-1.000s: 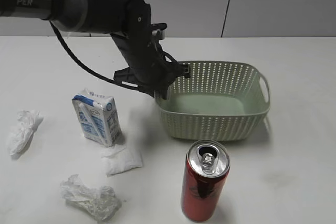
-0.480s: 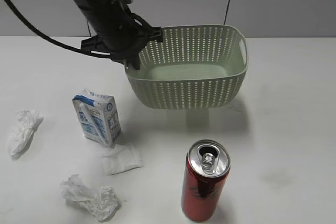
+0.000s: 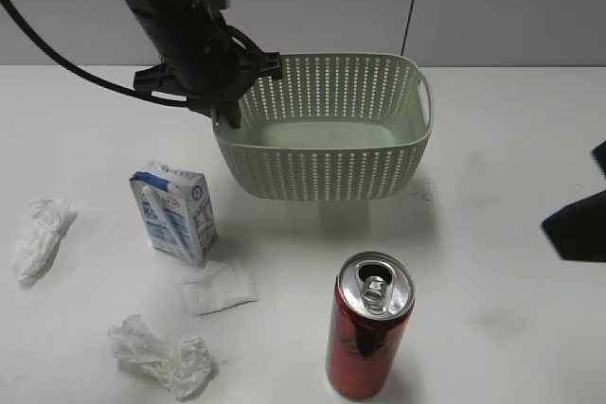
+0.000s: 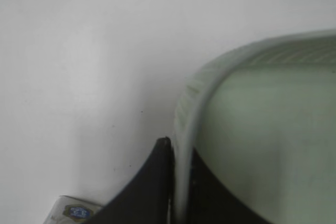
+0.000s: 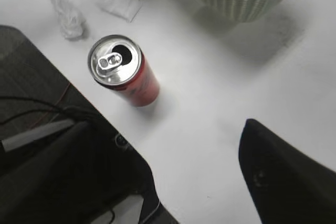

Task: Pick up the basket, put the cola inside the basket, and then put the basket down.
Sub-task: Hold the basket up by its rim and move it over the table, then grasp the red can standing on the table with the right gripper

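The pale green perforated basket (image 3: 331, 163) hangs above the white table, held by its left rim. My left gripper (image 3: 227, 106) is shut on that rim; in the left wrist view the two dark fingers (image 4: 179, 153) pinch the basket wall (image 4: 262, 129). The basket is empty. The red cola can (image 3: 371, 338) stands upright at the front of the table, silver top up. In the right wrist view the cola (image 5: 126, 74) is ahead and to the left of my right gripper (image 5: 197, 145), which is open and empty above the table. The right gripper shows as a dark shape at the right edge (image 3: 578, 224).
A white-and-blue milk carton (image 3: 175, 215) stands left of the basket. Crumpled white wrappers lie at the far left (image 3: 43, 234), front left (image 3: 161, 357) and beside the carton (image 3: 220, 288). The table's front edge and dark cables (image 5: 42, 124) lie close to the can.
The left arm has lifted the basket off the table and carried it left and back. The right gripper has come into view at the right edge.
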Robot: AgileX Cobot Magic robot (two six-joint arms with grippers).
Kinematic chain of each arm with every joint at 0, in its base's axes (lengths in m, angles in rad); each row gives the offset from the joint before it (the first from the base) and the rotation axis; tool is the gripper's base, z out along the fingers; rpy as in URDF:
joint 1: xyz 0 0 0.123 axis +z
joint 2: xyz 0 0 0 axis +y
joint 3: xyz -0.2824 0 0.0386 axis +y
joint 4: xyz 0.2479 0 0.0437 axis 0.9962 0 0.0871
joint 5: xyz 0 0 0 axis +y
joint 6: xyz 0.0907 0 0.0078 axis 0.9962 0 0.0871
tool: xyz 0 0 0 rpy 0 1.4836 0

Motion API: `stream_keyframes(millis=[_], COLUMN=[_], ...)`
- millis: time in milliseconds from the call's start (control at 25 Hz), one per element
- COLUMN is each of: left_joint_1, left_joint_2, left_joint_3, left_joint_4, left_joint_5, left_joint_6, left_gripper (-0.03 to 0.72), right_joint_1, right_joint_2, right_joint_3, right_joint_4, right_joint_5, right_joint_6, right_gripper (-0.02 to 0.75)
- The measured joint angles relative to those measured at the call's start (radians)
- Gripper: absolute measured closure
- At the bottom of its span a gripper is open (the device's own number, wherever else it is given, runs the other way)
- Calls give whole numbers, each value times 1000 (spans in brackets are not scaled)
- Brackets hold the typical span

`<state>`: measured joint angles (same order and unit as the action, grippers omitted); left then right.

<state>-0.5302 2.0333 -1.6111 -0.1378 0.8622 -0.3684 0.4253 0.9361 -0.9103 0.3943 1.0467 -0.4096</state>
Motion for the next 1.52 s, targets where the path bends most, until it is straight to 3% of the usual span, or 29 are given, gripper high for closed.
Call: stream_keyframes(millis=[280,440,680,1040,1160,1280,1520], left_joint_1=[0,0,0,0,0,0,0], left_joint_2=[0,0,0,0,0,0,0], left_joint_3=[0,0,0,0,0,0,0], left_joint_4=[0,1,1,3,4,6,19], left_joint_5=[-1,-1,-1,-6,-6,-6,-7], left_joint_6=[0,0,0,0,0,0,0], left_gripper=[684,684,684,684,684,684,684], right_joint_1=[336,415,435,435,435,435,435], right_joint_2=[315,450,583,718,760,765,712], right_joint_3=[-94,-147,-168,-169,-169,-169,-169], right_joint_4=[-225,-257,-277,-232,-223,-214,-208], right_joint_5=[-5,-53,-100,-116,-108,-83,-70], right_joint_6=[329,496,632,652,652,653,647], right_gripper=[83,86,89,92,133,239,237])
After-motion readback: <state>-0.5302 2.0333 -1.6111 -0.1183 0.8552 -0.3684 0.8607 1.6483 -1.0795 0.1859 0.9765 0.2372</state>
